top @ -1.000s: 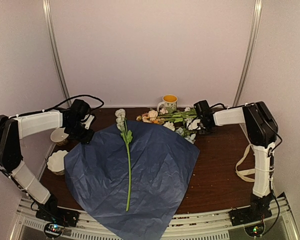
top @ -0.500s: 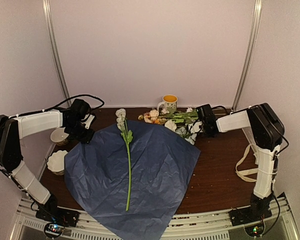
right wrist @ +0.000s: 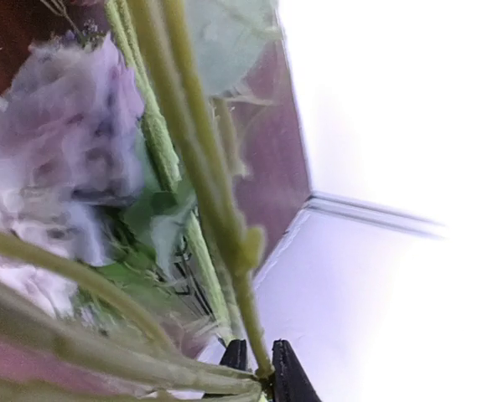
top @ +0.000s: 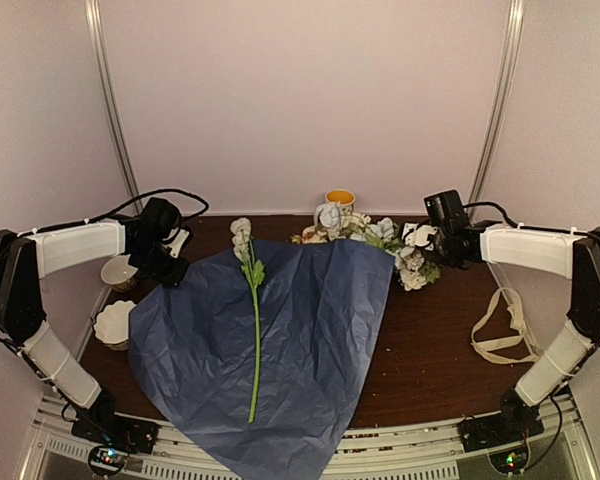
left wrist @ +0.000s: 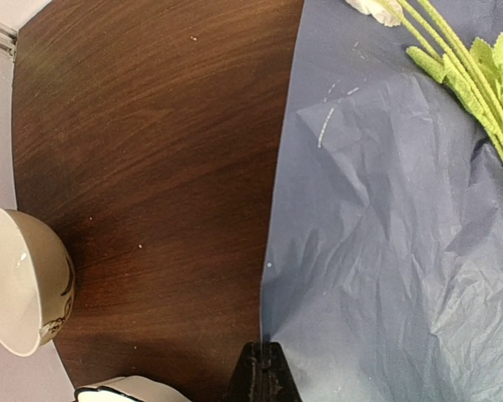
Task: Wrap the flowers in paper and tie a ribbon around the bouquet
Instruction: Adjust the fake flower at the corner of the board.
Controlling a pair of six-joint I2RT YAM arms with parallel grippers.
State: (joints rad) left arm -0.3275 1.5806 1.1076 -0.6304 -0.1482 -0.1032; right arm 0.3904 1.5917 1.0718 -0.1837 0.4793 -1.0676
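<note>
Flowers (top: pixel 412 268) have swung rightward (stems pinched in the right jaws).

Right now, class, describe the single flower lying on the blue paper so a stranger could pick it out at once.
Find the big blue paper in the middle. A single flower lies along it, its thin green stem pointing toward the arms and its white head at the far edge. Unlike the bunch in the right gripper, it lies alone.

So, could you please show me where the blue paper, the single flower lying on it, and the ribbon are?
blue paper (top: pixel 320 320), top external view, bare middle of the sheet
single flower (top: pixel 257 340), top external view, middle of its green stem
ribbon (top: pixel 488 346), top external view, its lower loop
</note>
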